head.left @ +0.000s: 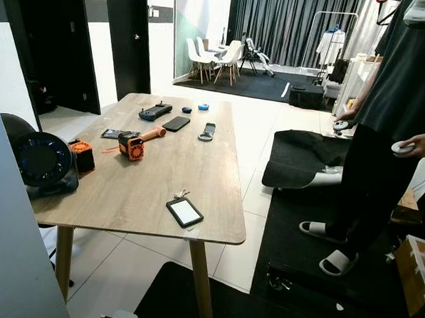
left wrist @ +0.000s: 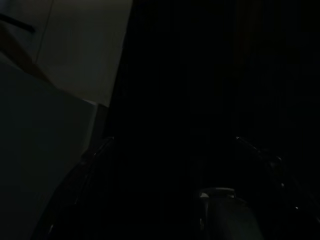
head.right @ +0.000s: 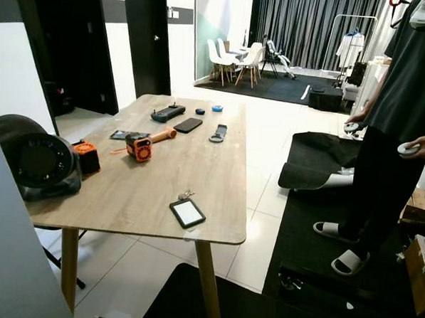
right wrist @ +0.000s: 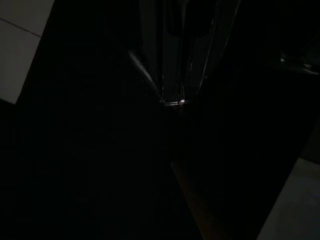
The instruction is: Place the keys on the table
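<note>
Left eye view
Bench (head.left: 146, 191): light wood top on wooden legs, standing on white tiles.
Keys (head.left: 180, 194): lying on the bench near its front edge, touching the far end of a card holder (head.left: 185, 212), a dark frame with a white face.
Tape (head.left: 131, 146): orange and black, mid-bench; an orange handle (head.left: 154, 134) lies just beside it.
Fan (head.left: 42, 166): round and black, at the bench's left front corner, with an orange box (head.left: 82, 156) just behind it.
Far end: a controller (head.left: 155, 112), a phone (head.left: 176, 124), a remote (head.left: 207, 132) and a small blue disc (head.left: 203, 106).

Right eye view
Person (head.right: 403, 133): stands to the right on a black mat (head.right: 321, 257), in dark clothes and white slippers, a round handset in each hand.
Chairs (head.right: 235, 60): white, at the room's far end before dark curtains.

Left wrist view
Left end effector: almost wholly dark; faint finger edges only, and I cannot tell how far it is open or what it has.

Right wrist view
Right end effector: very dark, with thin bright lines against black; I cannot tell its opening or hold.
</note>
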You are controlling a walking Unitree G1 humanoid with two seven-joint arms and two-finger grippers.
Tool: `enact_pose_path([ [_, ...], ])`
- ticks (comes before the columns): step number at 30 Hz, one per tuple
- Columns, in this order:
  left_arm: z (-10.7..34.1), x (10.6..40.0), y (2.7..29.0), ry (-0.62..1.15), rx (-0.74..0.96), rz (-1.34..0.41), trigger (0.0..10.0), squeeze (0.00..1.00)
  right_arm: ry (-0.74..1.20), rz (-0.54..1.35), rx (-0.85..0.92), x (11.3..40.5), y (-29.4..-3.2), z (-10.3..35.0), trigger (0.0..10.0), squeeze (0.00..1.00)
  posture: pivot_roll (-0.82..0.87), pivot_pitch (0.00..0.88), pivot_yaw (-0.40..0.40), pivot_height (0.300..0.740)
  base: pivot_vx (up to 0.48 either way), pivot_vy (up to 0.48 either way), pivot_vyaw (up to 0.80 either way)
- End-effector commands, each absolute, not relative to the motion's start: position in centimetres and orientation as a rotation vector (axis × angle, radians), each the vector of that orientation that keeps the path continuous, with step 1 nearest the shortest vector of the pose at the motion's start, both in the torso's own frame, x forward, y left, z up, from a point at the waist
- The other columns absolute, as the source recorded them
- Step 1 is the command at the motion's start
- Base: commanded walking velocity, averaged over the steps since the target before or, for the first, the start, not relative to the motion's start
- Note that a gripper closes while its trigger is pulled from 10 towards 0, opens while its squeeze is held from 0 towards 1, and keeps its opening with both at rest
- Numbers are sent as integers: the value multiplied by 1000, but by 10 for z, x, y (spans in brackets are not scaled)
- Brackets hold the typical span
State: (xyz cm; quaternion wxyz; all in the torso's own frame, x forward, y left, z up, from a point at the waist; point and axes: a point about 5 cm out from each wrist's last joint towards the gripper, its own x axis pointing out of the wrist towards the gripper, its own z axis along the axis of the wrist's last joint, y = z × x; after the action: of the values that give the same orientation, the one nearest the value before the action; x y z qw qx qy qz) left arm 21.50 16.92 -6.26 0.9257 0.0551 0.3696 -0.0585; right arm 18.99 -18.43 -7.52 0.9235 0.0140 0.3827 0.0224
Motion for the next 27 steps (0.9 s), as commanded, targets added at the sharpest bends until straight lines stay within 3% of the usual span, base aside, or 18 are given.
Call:
enact_pose_path([
  [1,-62,216,168,750,97,-119,10000,0,791,29,35,187,-186,-77,10000,0,68,23,-24,740,0,0,0],
  [27,-60,219,167,736,120,-143,10000,0,792,27,39,187,-184,-77,10000,0,68,22,-19,740,0,0,0],
])
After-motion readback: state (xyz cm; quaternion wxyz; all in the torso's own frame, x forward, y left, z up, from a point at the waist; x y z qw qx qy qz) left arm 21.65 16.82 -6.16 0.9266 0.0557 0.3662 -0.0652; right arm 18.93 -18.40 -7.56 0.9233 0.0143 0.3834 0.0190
